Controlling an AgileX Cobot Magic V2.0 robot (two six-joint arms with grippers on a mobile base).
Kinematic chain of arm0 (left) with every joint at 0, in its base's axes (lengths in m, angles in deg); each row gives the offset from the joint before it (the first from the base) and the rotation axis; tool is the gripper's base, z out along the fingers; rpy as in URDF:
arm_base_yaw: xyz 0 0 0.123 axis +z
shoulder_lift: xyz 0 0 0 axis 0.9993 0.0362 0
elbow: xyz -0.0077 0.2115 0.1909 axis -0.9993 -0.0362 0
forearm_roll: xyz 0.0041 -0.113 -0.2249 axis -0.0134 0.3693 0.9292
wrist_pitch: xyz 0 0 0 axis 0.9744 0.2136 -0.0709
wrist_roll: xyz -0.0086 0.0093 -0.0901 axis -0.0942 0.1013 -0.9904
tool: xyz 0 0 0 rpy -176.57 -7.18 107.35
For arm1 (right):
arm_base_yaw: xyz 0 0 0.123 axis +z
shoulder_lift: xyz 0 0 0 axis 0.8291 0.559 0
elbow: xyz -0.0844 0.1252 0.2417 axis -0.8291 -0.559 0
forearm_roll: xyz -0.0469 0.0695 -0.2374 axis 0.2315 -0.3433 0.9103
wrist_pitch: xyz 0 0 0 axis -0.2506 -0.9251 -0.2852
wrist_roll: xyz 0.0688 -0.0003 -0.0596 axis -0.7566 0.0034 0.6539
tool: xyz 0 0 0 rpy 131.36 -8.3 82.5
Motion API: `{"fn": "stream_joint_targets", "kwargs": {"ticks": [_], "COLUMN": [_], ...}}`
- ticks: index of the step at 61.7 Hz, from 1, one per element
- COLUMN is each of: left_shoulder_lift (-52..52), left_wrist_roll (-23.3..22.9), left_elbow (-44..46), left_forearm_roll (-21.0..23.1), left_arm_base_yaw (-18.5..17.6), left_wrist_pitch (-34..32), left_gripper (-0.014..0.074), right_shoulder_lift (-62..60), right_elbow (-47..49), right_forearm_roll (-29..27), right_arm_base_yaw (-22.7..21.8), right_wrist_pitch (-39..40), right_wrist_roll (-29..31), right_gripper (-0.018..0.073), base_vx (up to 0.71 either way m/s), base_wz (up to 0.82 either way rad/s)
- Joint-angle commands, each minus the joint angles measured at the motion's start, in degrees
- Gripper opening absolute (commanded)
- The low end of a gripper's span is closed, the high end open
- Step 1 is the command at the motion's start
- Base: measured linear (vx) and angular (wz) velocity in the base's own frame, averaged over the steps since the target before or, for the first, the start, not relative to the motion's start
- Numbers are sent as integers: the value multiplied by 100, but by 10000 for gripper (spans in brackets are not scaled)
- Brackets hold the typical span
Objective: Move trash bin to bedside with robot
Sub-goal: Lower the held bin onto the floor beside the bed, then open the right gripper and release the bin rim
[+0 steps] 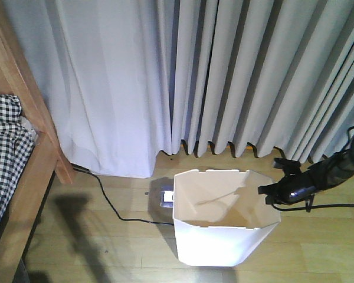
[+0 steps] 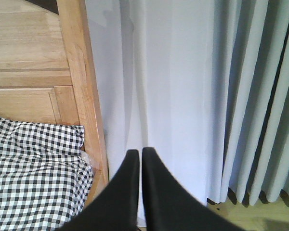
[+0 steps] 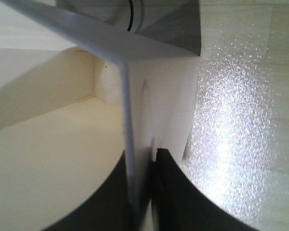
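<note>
The white trash bin [image 1: 215, 239] stands on the wooden floor in front of the curtain, its cream inside showing. My right gripper [image 1: 269, 192], on a thin black arm coming in from the right, is shut on the bin's right rim. In the right wrist view the thin bin wall [image 3: 127, 120] runs between the two black fingers [image 3: 176, 192]. The bed's wooden frame [image 1: 44, 159] and checked bedding [image 1: 6, 147] lie at the far left, a stretch of floor away from the bin. My left gripper [image 2: 140, 152] is shut on nothing, held up near the bed frame [image 2: 82, 86] and bedding [image 2: 33, 173].
Long pale curtains [image 1: 224, 71] hang along the back wall down to the floor. A loose black cable [image 1: 109, 203] runs over the floor from the bed's corner in front of a small grey box [image 1: 163, 197] to the bin's left side.
</note>
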Motion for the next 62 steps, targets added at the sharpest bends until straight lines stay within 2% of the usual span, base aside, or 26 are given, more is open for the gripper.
{"fn": "stream_joint_targets", "kwargs": {"ticks": [1, 14, 28, 51, 62], "left_shoulder_lift": [-79, -79, -79, -79, -79], "left_wrist_roll": [0, 0, 0, 0, 0], "left_elbow": [-108, -108, -108, -108, -108], "left_forearm_roll": [24, 24, 24, 24, 24], "left_arm_base_yaw": [1, 1, 1, 1, 1], "left_wrist_pitch": [-407, -407, -407, -407, -407], "left_gripper": [-6, -6, -6, -6, -6], "right_shoulder_lift": [-135, 467, 799, 1188, 1200], "right_elbow": [521, 1318, 1827, 2161, 2161], "right_forearm_roll": [-50, 344, 384, 575, 681], "right_arm_base_yaw": [81, 275, 297, 297, 297], "right_wrist_pitch": [-935, -1207, -1188, -1176, -1231], "right_wrist_roll": [-442, -741, -1078, -1221, -1226], "right_gripper": [19, 29, 42, 107, 178], "base_vx": [0, 0, 0, 0, 0], "base_wz": [0, 0, 0, 0, 0]}}
